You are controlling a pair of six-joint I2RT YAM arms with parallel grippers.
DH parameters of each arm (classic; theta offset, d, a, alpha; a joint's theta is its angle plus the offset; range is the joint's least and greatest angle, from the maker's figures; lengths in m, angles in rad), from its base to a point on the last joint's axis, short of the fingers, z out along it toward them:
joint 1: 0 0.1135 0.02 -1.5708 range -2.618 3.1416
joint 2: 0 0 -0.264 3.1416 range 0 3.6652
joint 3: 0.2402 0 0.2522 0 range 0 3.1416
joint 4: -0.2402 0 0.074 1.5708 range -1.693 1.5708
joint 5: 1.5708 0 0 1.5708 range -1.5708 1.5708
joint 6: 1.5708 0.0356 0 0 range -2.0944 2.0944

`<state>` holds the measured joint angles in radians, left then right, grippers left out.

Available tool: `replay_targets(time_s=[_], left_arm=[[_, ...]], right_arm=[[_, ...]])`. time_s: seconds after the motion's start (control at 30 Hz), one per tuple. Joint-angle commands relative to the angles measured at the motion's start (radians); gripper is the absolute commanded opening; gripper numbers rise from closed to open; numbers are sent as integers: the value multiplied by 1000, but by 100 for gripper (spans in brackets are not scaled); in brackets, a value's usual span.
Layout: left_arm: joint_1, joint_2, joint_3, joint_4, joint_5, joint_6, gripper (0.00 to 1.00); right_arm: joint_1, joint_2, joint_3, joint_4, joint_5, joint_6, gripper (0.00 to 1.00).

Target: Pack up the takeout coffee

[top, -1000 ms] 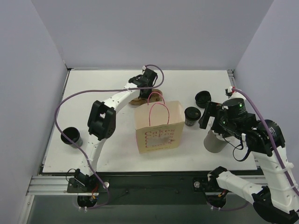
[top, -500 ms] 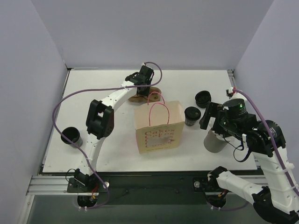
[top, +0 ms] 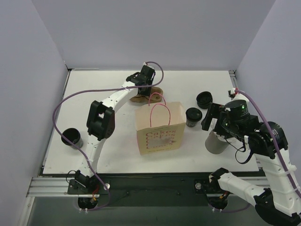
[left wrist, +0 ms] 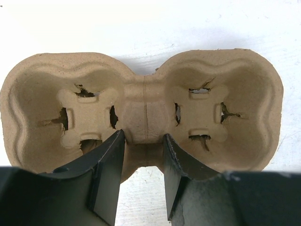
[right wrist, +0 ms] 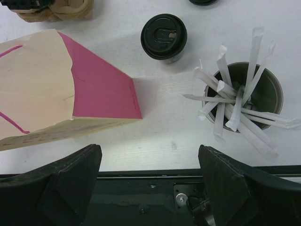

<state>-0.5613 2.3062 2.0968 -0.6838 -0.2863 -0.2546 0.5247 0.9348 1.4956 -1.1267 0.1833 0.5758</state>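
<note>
Left wrist view tells most of the progress: the left claw [left wrist: 143, 141] is closed on the narrow waist of the brown pulp cup tray [left wrist: 89, 89], one finger on either side, and both wells are empty. By my reading the packing has barely begun. No cup sits in the tray, and the paper bag [top: 160, 127] stands upright in the middle of the table [top: 117, 160] with the tray just behind it; the bag's inside is hidden.

The cups have yet to be seated in the wells and the load put into the bag. One lidded coffee cup [right wrist: 163, 36] stands between the bag and the grey cup of wrapped straws [right wrist: 244, 94]. It is ahead of the right claw [right wrist: 149, 157], which is spread wide, holds nothing and is clear of the cup. A second black cup [top: 71, 137] stands near the table's left edge, well apart from both claws.
</note>
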Motion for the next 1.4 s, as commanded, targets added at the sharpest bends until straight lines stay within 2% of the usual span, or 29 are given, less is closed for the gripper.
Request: replay_targets(time_s=[0.0, 0.17, 0.37, 0.5, 0.63, 0.83, 0.9, 1.1, 1.23, 1.37], left_arm=[[4, -48, 95, 40, -37, 2, 27], [9, -16, 178, -23, -10, -18, 30], [29, 6, 195, -49, -19, 0, 29], [32, -22, 198, -43, -11, 15, 30], [32, -57, 267, -66, 2, 15, 30], [32, -109, 382, -195, 79, -69, 29], [31, -163, 373, -226, 113, -95, 28], [24, -341, 304, -335, 200, -172, 26], [23, -433, 276, -408, 254, -228, 26], [21, -522, 240, -430, 331, -278, 26]], right_arm=[[1, -10, -12, -44, 24, 1, 87], [1, -14, -12, -45, 30, 4, 87], [1, -19, -5, -45, 24, 18, 87], [1, -19, -3, -47, 25, 22, 87], [1, -7, -1, -47, 27, 29, 87], [3, 5, 37, -27, -11, -29, 86], [3, 1, 54, 20, -135, -141, 84], [3, 5, 40, 256, -289, -386, 81], [5, -7, -38, 447, -405, -477, 81], [5, -42, -165, 652, -442, -495, 81]])
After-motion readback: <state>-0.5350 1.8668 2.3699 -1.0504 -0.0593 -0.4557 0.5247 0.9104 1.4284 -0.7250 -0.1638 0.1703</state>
